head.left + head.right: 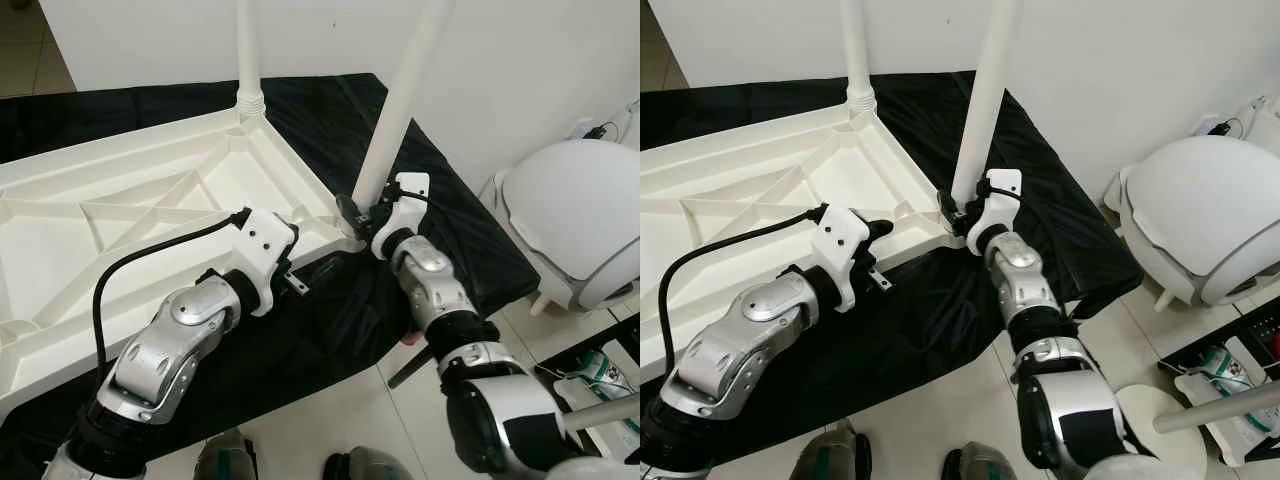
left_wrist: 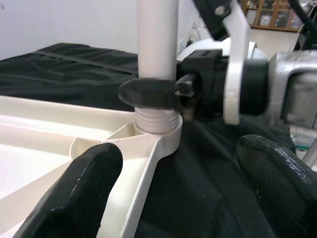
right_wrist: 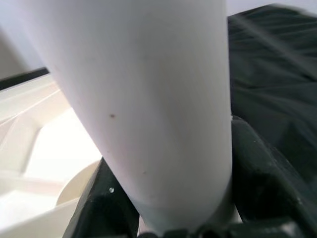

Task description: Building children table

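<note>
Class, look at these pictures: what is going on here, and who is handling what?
A humanoid robot is assembling a white plastic table. The tabletop lies upside down on a black cloth. The right end effector is clamped round a white leg just above its threaded end, which sits in the near corner socket. The left end effector hangs open beside that corner. Another leg stands in the far corner.

Home room: tiled floor (image 1: 330,420), white wall (image 1: 520,60), bookshelves (image 2: 277,12).
</note>
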You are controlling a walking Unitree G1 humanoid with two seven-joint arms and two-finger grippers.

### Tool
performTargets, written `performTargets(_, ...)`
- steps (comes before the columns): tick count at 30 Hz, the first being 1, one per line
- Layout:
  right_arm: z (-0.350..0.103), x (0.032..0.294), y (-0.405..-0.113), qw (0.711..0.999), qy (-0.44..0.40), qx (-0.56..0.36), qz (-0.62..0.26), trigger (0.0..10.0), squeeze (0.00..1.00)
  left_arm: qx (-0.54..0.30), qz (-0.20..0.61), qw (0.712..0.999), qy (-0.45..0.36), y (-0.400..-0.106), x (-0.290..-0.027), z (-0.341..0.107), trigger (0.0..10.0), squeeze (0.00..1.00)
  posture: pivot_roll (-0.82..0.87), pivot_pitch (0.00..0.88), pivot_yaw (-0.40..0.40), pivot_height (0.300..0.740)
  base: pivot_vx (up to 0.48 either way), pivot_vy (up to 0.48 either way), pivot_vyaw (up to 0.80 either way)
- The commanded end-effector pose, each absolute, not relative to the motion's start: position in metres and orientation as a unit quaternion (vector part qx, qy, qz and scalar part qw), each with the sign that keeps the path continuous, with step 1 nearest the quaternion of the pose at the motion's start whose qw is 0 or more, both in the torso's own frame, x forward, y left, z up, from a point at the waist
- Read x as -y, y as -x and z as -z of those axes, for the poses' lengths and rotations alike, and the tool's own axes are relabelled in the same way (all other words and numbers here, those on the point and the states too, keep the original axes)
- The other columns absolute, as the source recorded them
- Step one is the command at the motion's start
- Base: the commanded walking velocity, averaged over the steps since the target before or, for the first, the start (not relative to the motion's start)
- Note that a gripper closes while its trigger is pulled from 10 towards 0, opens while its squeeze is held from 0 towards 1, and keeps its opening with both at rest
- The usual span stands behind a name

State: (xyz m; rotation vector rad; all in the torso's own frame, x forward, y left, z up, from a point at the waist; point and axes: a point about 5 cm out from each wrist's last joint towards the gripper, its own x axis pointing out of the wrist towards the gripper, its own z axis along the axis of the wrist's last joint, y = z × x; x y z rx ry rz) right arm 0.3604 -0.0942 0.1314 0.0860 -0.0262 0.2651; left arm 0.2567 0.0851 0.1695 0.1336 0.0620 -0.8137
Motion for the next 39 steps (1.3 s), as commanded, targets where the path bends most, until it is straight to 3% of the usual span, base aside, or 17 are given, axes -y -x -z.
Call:
performTargets(1, -0.116, 0.106, -0.355, 0.997, -0.057, -0.012, -0.059, 10.0, 0.0, -0.037, 0.442, 0.894, -0.06, -0.254, -0.079, -0.166, 10.0, 0.0, -0.02, 0.0, -0.066, 0.74, 0.0, 0.0, 0.0)
performTargets(9, -0.116, 0.101, -0.348, 0.998, -0.059, -0.017, -0.031, 10.0, 0.0, -0.036, 0.449, 0.891, -0.062, -0.257, -0.077, -0.167, 10.0, 0.0, -0.03, 0.0, -0.055, 0.74, 0.0, 0.0, 0.0)
performTargets(10, -0.117, 0.102, -0.347, 0.997, -0.064, -0.016, -0.035, 10.0, 0.21, -0.036, 0.45, 0.89, -0.063, -0.257, -0.077, -0.167, 10.0, 0.0, -0.04, 0.0, -0.049, 0.74, 0.0, 0.0, 0.0)
performTargets(11, -0.117, 0.102, -0.347, 0.997, -0.064, -0.016, -0.035, 10.0, 0.21, -0.036, 0.45, 0.89, -0.063, -0.257, -0.077, -0.167, 10.0, 0.0, -0.04, 0.0, -0.049, 0.74, 0.0, 0.0, 0.0)
performTargets(12, -0.118, 0.103, -0.345, 0.997, -0.072, -0.013, -0.041, 10.0, 1.0, -0.035, 0.452, 0.889, -0.064, -0.258, -0.077, -0.167, 10.0, 0.0, -0.04, 0.0, -0.048, 0.74, 0.0, 0.0, 0.0)
performTargets(22, -0.126, 0.111, -0.341, 0.99, -0.061, 0.012, -0.124, 10.0, 1.0, -0.036, 0.456, 0.887, -0.067, -0.258, -0.077, -0.166, 10.0, 0.0, -0.04, 0.0, -0.045, 0.74, 0.0, 0.0, 0.0)
performTargets(23, -0.127, 0.116, -0.343, 0.987, -0.046, 0.014, -0.151, 10.0, 0.38, -0.036, 0.456, 0.887, -0.068, -0.259, -0.077, -0.166, 10.0, 0.0, -0.03, 0.0, -0.048, 0.74, 0.0, 0.0, 0.0)
performTargets(24, -0.13, 0.125, -0.347, 0.984, -0.039, 0.013, -0.175, 10.0, 0.0, -0.035, 0.456, 0.887, -0.069, -0.259, -0.077, -0.167, 10.0, 0.0, -0.03, 0.0, -0.05, 0.74, 0.0, 0.0, 0.0)
performTargets(31, -0.143, 0.142, -0.364, 0.964, -0.001, 0.014, -0.266, 10.0, 0.0, -0.029, 0.452, 0.889, -0.072, -0.262, -0.078, -0.168, 10.0, 0.0, -0.02, 0.0, -0.058, 0.74, 0.0, 0.0, 0.0)
performTargets(39, -0.145, 0.129, -0.369, 0.939, -0.005, -0.002, -0.345, 10.0, 0.0, -0.019, 0.448, 0.891, -0.069, -0.266, -0.076, -0.172, 10.0, 0.0, -0.01, 0.0, -0.061, 0.74, 0.0, 0.0, 0.0)
